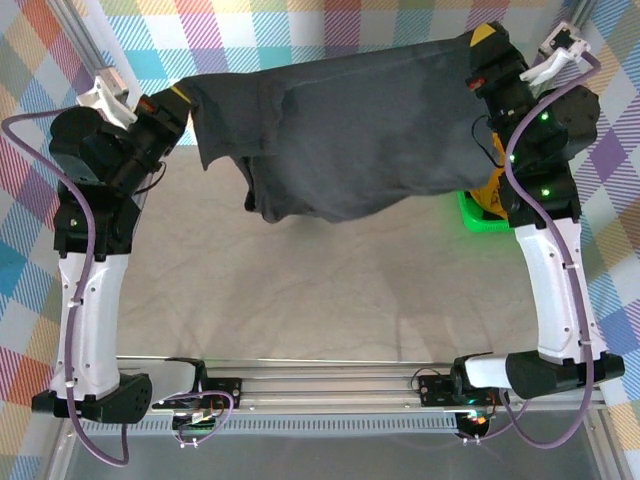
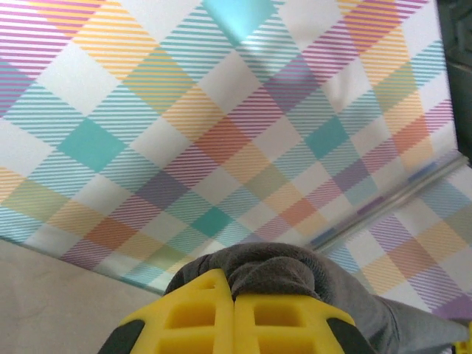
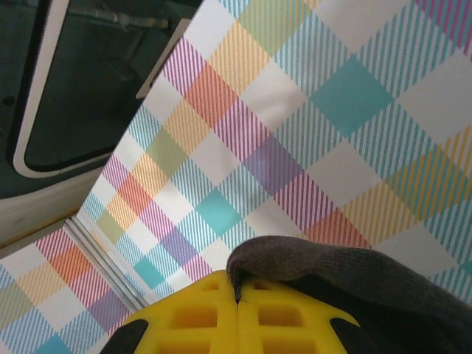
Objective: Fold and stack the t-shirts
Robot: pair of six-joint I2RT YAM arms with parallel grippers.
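Note:
A charcoal-black t-shirt (image 1: 350, 135) hangs stretched in the air between both arms, above the far part of the table. My left gripper (image 1: 183, 98) is shut on its left edge; in the left wrist view the yellow fingers (image 2: 199, 317) meet with dark cloth (image 2: 280, 269) bunched at the tips of the left gripper (image 2: 234, 295). My right gripper (image 1: 487, 42) is shut on the shirt's right edge; the right wrist view shows the right gripper (image 3: 237, 296) pinching a fold of fabric (image 3: 332, 273). A mustard-yellow t-shirt (image 1: 487, 195) lies in the basket, mostly hidden behind my right arm.
A bright green basket (image 1: 472, 215) stands at the right, partly behind the right arm. Beige table surface (image 1: 320, 290) lies below the hanging shirt. Checked walls (image 1: 300, 30) enclose the workspace at the back and sides.

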